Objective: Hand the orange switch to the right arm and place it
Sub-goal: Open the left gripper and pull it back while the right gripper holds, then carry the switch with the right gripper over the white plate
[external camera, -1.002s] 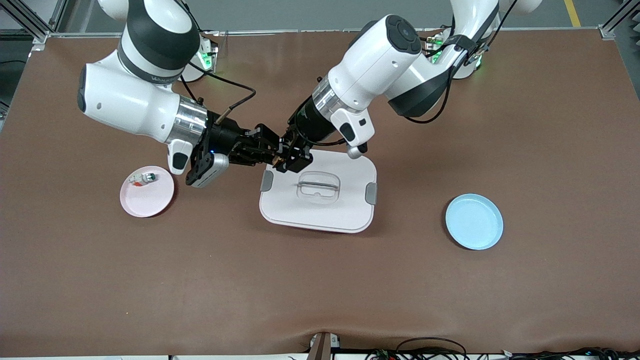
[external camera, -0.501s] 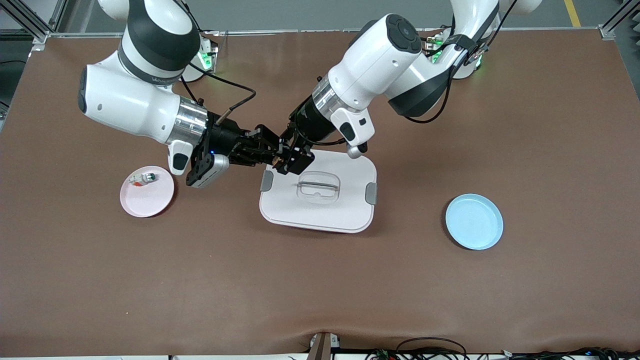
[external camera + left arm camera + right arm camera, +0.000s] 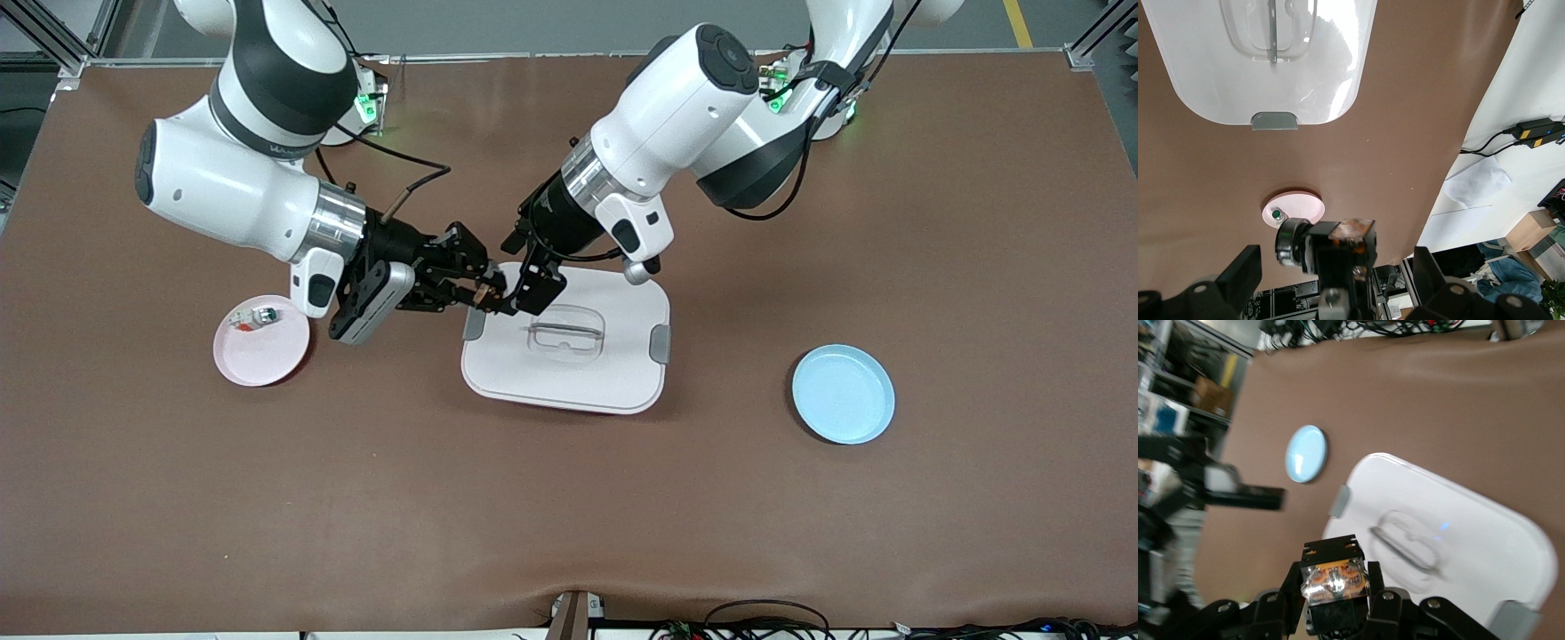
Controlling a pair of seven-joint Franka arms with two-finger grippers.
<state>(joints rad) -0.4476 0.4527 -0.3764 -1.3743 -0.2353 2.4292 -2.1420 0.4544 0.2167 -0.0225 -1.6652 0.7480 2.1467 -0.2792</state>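
The orange switch (image 3: 1335, 579), a tiny black box with an orange centre, sits clamped between my right gripper's (image 3: 1336, 590) fingers. In the front view the switch (image 3: 485, 293) is held over the table beside the white container's corner, at the tip of my right gripper (image 3: 478, 293). My left gripper (image 3: 533, 286) hovers over the container's corner, close to the switch. In the left wrist view the switch (image 3: 1353, 235) lies between my left gripper's (image 3: 1336, 270) wide-apart fingers, which do not touch it.
A white lidded container (image 3: 569, 378) with a clear handle lies mid-table. A pink plate (image 3: 262, 360) toward the right arm's end holds a whitish part with a green cap (image 3: 254, 316). A light blue plate (image 3: 843, 394) lies toward the left arm's end.
The two grippers were pressed together at the switch. Now my left gripper has drawn back a little and a gap shows. The switch stays with my right gripper, whose wrist has turned slightly.
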